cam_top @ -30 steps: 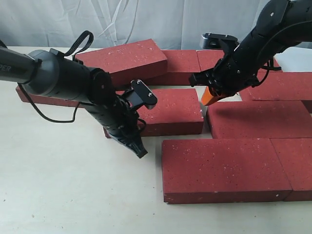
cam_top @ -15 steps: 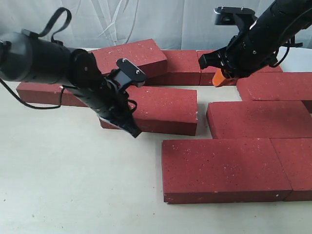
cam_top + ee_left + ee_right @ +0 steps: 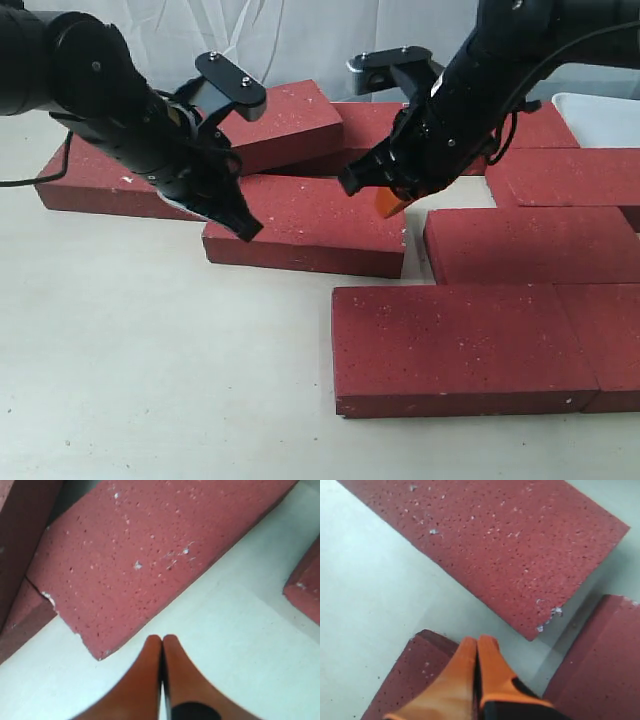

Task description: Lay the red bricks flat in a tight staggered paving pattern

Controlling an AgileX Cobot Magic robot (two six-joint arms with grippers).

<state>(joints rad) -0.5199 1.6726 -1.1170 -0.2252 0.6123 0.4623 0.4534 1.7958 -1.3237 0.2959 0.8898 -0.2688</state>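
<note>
Two pincers, both closed on nothing: your left pincer (image 3: 246, 230) points down at the left end of the middle brick (image 3: 320, 228), and your right pincer (image 3: 390, 206) hangs over that brick's near right corner. Whether either one touches it cannot be told. The middle brick lies flat on the surface (image 3: 150, 380), slightly skewed, with a gap between it and the flat red bricks (image 3: 460, 345) to its right and near side. Farther back, a tilted brick (image 3: 285, 118) rests propped on others.
</note>
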